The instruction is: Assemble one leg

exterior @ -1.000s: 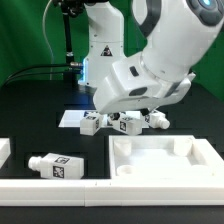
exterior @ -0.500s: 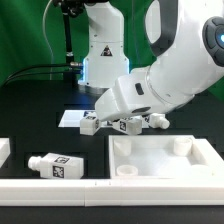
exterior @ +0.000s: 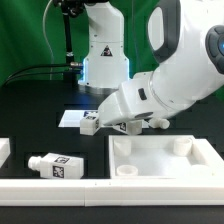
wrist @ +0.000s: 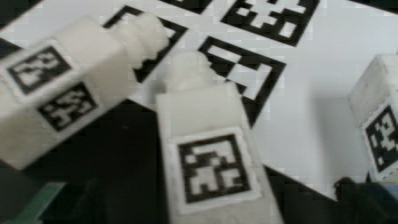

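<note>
Three white tagged legs lie close together by the marker board (exterior: 70, 118): one on the exterior view's left (exterior: 90, 124), one in the middle (exterior: 130, 127), one on the right (exterior: 158, 122). A fourth leg (exterior: 55, 165) lies on its side at the front left. My gripper (exterior: 120, 121) is low over the group, mostly hidden by the arm. In the wrist view the middle leg (wrist: 205, 145) lies between my dark fingertips (wrist: 365, 200), with legs on both sides (wrist: 63, 90) (wrist: 377, 120). The gripper (wrist: 214, 208) looks open, not closed on the leg.
The large flat white square panel (exterior: 150, 152) with round corner sockets lies at the front right. A white rail (exterior: 60, 187) runs along the front edge. The robot base (exterior: 100, 55) stands at the back. Marker board tags (wrist: 240, 55) show under the legs.
The arm's bulk has swung toward the exterior view's right and the wrist has settled lower over the group of legs. The legs and the panel have not moved.
</note>
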`<move>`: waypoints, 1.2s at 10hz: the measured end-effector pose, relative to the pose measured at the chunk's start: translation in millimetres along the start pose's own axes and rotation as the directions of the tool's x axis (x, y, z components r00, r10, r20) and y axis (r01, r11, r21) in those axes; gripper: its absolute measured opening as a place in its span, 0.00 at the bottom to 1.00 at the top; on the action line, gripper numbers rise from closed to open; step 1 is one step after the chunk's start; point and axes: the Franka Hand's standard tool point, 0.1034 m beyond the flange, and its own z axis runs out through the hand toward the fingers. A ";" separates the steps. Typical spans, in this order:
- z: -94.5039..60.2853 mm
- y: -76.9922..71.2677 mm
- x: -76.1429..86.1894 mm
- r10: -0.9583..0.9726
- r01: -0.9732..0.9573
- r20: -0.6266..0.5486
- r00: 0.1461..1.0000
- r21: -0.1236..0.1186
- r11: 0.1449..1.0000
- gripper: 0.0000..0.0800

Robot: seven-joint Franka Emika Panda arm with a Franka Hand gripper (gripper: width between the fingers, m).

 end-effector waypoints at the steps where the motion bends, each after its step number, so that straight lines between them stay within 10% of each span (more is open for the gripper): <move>1: 4.8 -1.2 3.2 -0.003 0.003 0.003 1.000 -0.001 1.000 0.81; 5: 6.8 0.0 4.3 -0.002 0.002 0.003 1.000 0.001 1.000 0.78; 8: 4.4 3.5 1.6 -0.008 0.008 0.009 1.000 0.008 1.000 0.35; 12: -87.2 38.9 -20.8 0.074 -0.061 -0.098 0.992 0.135 0.989 0.36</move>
